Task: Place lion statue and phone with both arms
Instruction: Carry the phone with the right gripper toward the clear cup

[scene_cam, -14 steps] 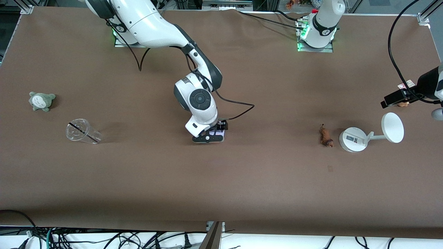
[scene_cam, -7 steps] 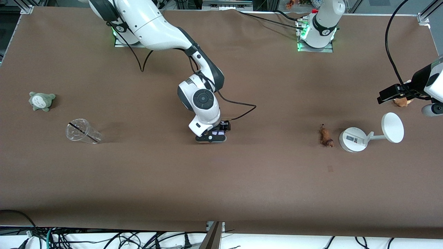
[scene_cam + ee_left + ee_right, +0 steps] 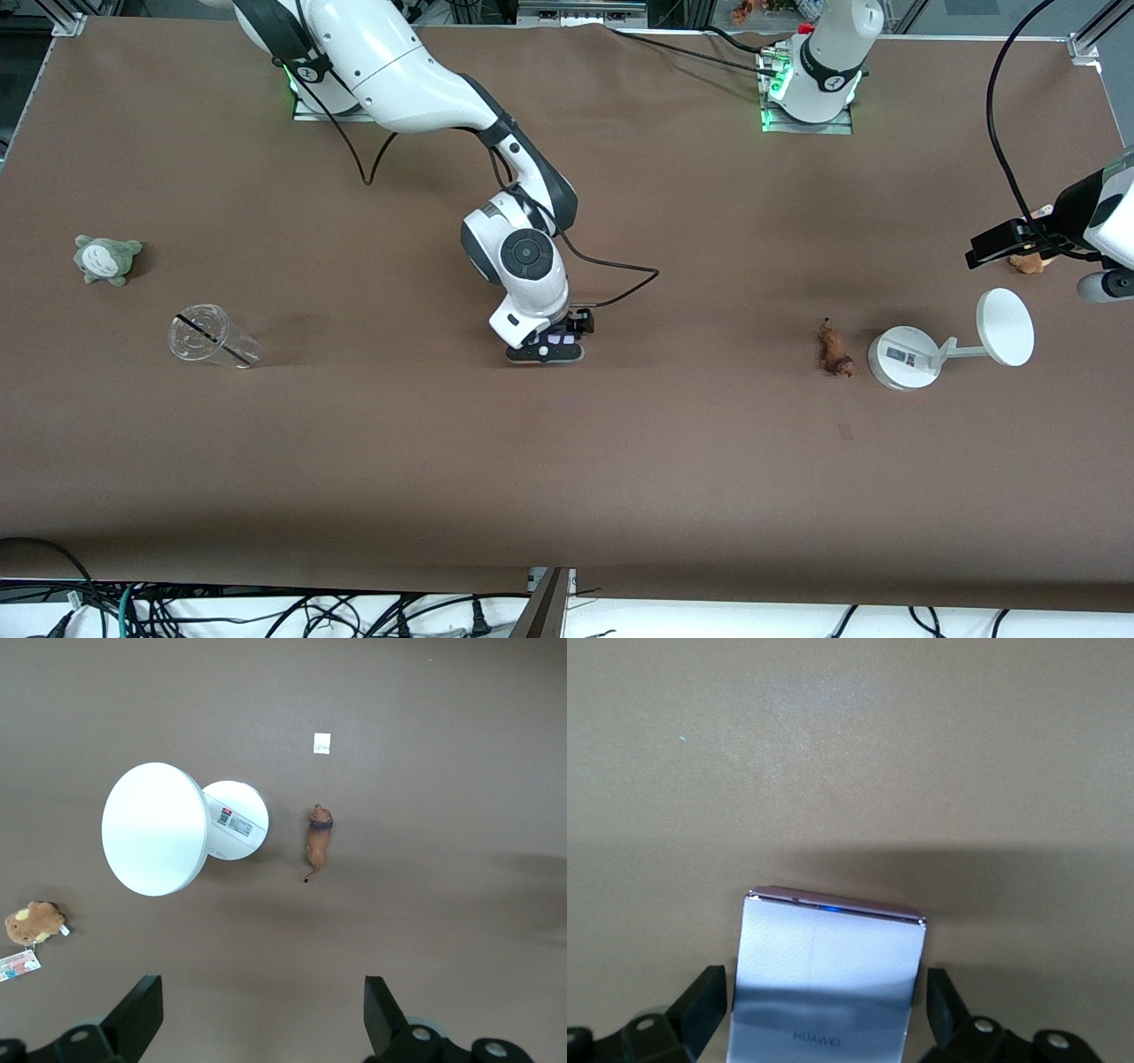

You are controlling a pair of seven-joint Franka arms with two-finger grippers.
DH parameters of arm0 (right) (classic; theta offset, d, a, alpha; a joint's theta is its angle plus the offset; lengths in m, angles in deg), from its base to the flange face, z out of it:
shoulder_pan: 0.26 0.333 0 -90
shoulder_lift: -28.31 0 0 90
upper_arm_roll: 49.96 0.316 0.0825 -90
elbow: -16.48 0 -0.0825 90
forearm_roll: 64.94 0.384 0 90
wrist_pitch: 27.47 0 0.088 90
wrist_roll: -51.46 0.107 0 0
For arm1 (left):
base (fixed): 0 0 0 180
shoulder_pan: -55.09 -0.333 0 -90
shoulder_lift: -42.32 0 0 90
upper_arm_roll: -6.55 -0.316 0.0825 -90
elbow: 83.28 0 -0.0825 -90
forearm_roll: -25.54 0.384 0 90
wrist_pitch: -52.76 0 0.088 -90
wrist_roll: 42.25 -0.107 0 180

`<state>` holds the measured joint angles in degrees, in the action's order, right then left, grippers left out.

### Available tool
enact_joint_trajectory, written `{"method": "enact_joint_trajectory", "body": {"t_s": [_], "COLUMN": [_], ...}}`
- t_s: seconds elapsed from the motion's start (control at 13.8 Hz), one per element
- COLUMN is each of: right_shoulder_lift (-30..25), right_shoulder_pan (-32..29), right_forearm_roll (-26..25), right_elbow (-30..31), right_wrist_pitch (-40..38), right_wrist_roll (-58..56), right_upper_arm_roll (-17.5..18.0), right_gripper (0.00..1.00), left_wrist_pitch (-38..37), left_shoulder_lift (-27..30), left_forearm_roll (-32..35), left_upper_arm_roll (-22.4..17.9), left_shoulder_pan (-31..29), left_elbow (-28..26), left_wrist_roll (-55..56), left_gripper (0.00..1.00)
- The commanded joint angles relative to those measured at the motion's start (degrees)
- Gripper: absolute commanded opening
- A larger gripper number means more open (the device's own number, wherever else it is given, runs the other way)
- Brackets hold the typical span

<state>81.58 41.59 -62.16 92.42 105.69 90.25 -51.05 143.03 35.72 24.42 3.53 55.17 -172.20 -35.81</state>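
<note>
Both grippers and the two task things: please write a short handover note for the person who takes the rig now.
Right gripper: low at the table's middle, fingers on either side of the phone; a firm grip is not certain.
Left gripper: open, empty, up in the air over the left arm's end of the table.
Lion statue: on the table beside the white stand, untouched.
Done: nothing placed. Left: both things.

A robotics lab: brown-covered table [image 3: 620, 461], aluminium framing [image 3: 66, 22], loose cables [image 3: 266, 611] at its edge.
</note>
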Motion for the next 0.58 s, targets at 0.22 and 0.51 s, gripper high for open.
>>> {"method": "enact_joint_trajectory", "body": {"t_s": [0.22,0.51], "right_shoulder_lift": [1.1,-1.9], "right_shoulder_pan": [0.5,-1.0], "right_forearm_roll": [0.3,0.6], "right_elbow": [-2.6,-2.6], "right_wrist_pitch": [0.1,-4.4], "right_wrist_roll": [2.2,1.6], "right_upper_arm_roll": [-0.7,-0.9], "right_gripper": [0.35,0.30], "left_wrist_pitch": [-0.8,-1.3], "left_shoulder_lift": [-1.5,-1.8], "left_forearm_roll": [0.7,0.7], "left_upper_arm_roll": [0.5,0.5], "left_shoulder_pan": [-0.6,-0.5], "left_elbow": [3.0,3.8], "left_wrist_roll": [-1.2,-1.2], "left_gripper": [1.00,1.00]}}
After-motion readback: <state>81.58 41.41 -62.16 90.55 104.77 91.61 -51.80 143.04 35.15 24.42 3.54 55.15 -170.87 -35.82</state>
